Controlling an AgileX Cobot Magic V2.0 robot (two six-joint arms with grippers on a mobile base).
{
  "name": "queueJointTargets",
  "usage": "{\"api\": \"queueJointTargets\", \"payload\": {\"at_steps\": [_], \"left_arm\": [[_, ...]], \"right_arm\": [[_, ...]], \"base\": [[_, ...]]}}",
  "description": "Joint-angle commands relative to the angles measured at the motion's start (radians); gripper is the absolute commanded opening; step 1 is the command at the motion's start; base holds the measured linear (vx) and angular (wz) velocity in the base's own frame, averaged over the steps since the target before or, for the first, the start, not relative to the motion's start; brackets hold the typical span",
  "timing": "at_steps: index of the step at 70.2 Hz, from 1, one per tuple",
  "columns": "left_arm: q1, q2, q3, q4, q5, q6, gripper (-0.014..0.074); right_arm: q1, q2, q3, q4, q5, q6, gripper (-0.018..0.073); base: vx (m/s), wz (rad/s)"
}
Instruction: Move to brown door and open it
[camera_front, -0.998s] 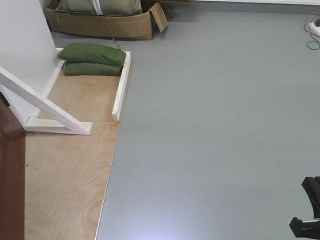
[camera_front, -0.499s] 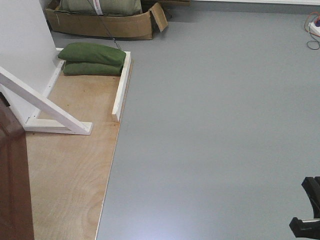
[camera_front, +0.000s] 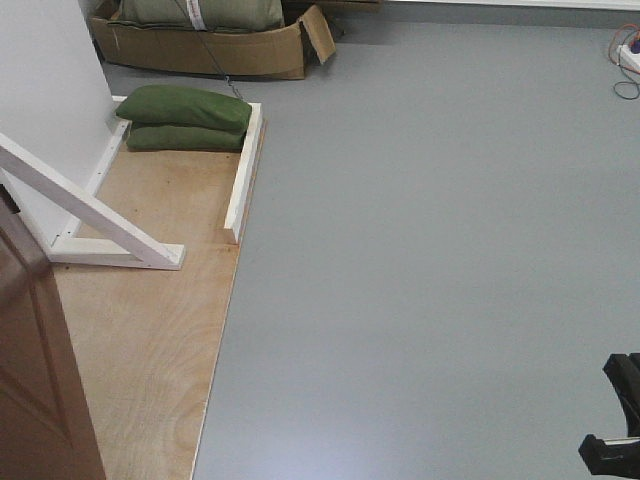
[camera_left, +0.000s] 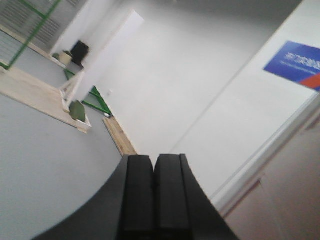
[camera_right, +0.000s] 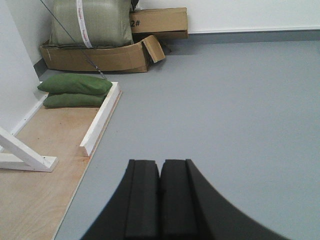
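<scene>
Change: brown door (camera_front: 35, 380) fills more of the lower-left corner than a second ago, panel face now showing; likely swinging open
Door location: far left, over the plywood (camera_front: 150, 330), beside the white brace (camera_front: 95, 215)
Hands: left hand (camera_left: 153, 159) and right hand (camera_right: 160, 164) pressed shut, empty
Room: grey floor (camera_front: 430, 250) open rightward; sandbags (camera_front: 185, 118) well ahead

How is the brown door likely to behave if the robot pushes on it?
The brown door looks like a solid panelled slab, so probably stiff and heavy. Standing upright at an angle over the plywood platform, it likely swings rather than tips. Its smooth face may be slippery.
</scene>
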Motion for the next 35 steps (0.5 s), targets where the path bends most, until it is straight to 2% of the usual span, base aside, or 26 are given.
{"api": "queueJointTargets", "payload": {"at_steps": [1,35], "left_arm": [[-0.059,-0.007,-0.031,0.010,0.046,-0.004,0.0017],[-0.336,-0.071,-0.031,0.010,0.165,-0.002,0.0017]], "right_arm": [[-0.001,-0.016,0.002,-0.005,-0.081,-0.012,0.0000],[-0.001,-0.016,0.002,-0.005,-0.081,-0.012,0.0000]], "base": [[0.00,0.00],[0.00,0.00]]}}
